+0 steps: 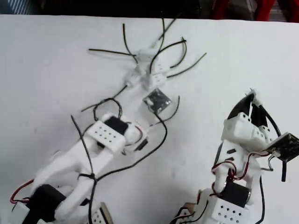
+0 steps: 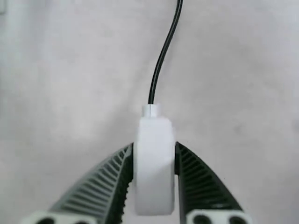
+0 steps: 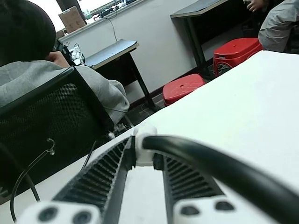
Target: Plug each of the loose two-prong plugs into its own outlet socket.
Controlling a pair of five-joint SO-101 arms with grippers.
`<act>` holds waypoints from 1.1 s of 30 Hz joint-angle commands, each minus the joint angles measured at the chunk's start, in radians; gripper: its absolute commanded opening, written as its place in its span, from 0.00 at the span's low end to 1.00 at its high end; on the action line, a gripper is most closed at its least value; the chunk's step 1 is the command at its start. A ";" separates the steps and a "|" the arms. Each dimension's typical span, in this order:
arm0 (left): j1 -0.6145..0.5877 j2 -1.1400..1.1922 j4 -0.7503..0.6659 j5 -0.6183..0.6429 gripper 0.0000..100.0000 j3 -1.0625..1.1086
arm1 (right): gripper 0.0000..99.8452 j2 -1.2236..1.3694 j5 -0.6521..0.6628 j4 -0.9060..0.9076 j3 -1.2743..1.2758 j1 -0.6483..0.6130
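My left gripper [image 2: 154, 150] is shut on a white outlet socket [image 2: 154, 172], whose black cord [image 2: 163, 51] runs away over the white table. In the high view this gripper [image 1: 137, 136] sits low on the table, just short of a small black square part [image 1: 156, 100]. Beyond that lies a cluster of white plugs and sockets [image 1: 148, 70] with black wires fanning out. My right gripper [image 1: 252, 99] is at the table's right side, lifted off it. In its wrist view the right gripper [image 3: 144, 153] is shut on a white plug [image 3: 145, 135] with a thick black cord [image 3: 215, 165] curving off.
A long black cord [image 1: 140, 158] loops from the small black square part back along the left arm. The table's far edge [image 1: 140, 17] runs along the top of the high view. Past the edge stand red stools [image 3: 184, 88], dark desks [image 3: 112, 51] and a black mesh chair [image 3: 51, 121].
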 commanded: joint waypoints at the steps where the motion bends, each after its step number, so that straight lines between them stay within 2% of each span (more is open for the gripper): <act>1: -0.105 -0.056 -0.011 0.051 0.31 -0.003 | 0.02 -0.015 0.018 -0.013 -0.018 -0.041; 5: -0.206 -0.062 -0.012 -0.006 0.31 -0.011 | 0.02 -0.015 0.089 -0.019 0.002 -0.087; 11: -0.312 -0.062 -0.011 -0.035 0.31 -0.035 | 0.02 -0.015 0.092 -0.019 0.008 -0.101; 17: -0.369 -0.054 -0.018 -0.130 0.31 -0.031 | 0.02 -0.015 0.092 -0.019 0.008 -0.101; 22: -0.427 -0.061 -0.014 -0.143 0.31 -0.055 | 0.02 -0.015 0.092 -0.019 0.008 -0.101; 24: -0.433 -0.062 0.006 -0.143 0.31 -0.087 | 0.02 -0.015 0.092 -0.019 0.008 -0.101; 30: -0.375 -0.064 0.209 -0.135 0.32 -0.210 | 0.02 -0.015 0.092 -0.018 0.008 -0.101; 33: -0.328 -0.056 0.216 -0.133 0.32 -0.178 | 0.02 -0.015 0.092 -0.018 0.008 -0.104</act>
